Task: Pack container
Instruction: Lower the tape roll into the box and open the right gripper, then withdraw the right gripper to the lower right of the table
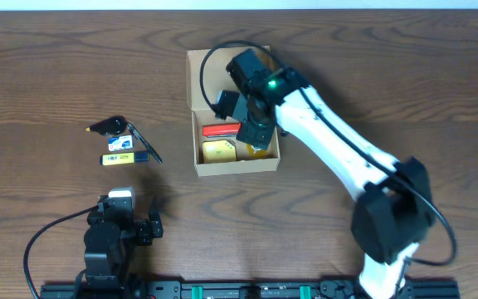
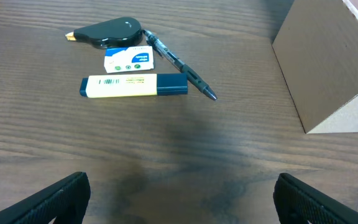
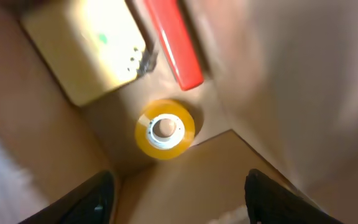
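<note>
The container (image 1: 237, 166), a brown cardboard box with its flap lid folded back, stands mid-table. Inside lie a red bar (image 1: 221, 130), a pale yellow block (image 1: 217, 151) and a yellow tape roll (image 1: 258, 151). My right gripper (image 1: 256, 126) hangs over the box's right side. In the right wrist view it (image 3: 179, 202) is open and empty, with the tape roll (image 3: 165, 129) lying free on the box floor (image 3: 185, 180) just ahead of the fingers. My left gripper (image 1: 119, 218) rests near the front left, open (image 2: 182, 205) with nothing between its fingers.
Left of the box lie a black tape dispenser (image 2: 110, 32), a small white eraser (image 2: 128, 59), a yellow-and-blue highlighter (image 2: 132, 86) and a dark pen (image 2: 179, 65). The box's outer wall (image 2: 328, 62) shows at the right of the left wrist view. A black cable arcs over the box.
</note>
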